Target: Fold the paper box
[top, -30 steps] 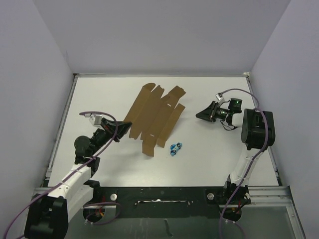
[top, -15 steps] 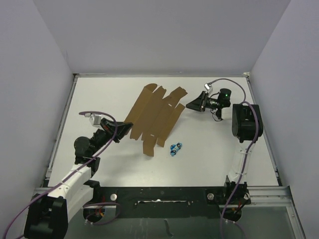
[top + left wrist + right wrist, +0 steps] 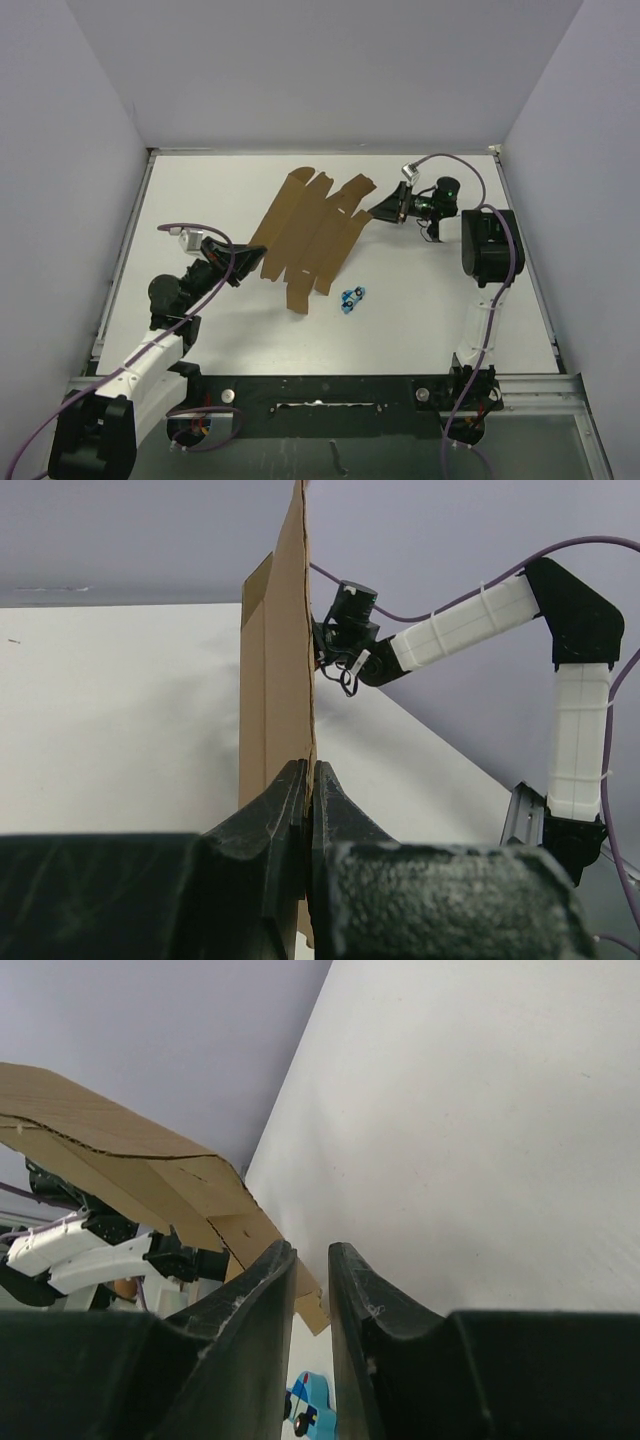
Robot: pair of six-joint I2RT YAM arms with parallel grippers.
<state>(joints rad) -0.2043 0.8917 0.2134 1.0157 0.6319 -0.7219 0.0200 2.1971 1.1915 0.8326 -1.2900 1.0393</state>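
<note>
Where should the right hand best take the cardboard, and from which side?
Probably the edge of its right flap, coming from the right, fingers level with the sheet. The cardboard is thin and unfolded, so only an edge fits; the left hand pinches the opposite side.

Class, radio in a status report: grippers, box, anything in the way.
Left gripper shut on box edge. Right gripper open, empty, by its right flap. Box unfolded. Blue thing beside it, not blocking.

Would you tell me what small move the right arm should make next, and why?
Probably ease the right gripper onto the nearest flap edge of the paper box, then close. The left gripper is clamped on the opposite edge, while the right jaws stand slightly apart beside the cardboard, holding nothing.
</note>
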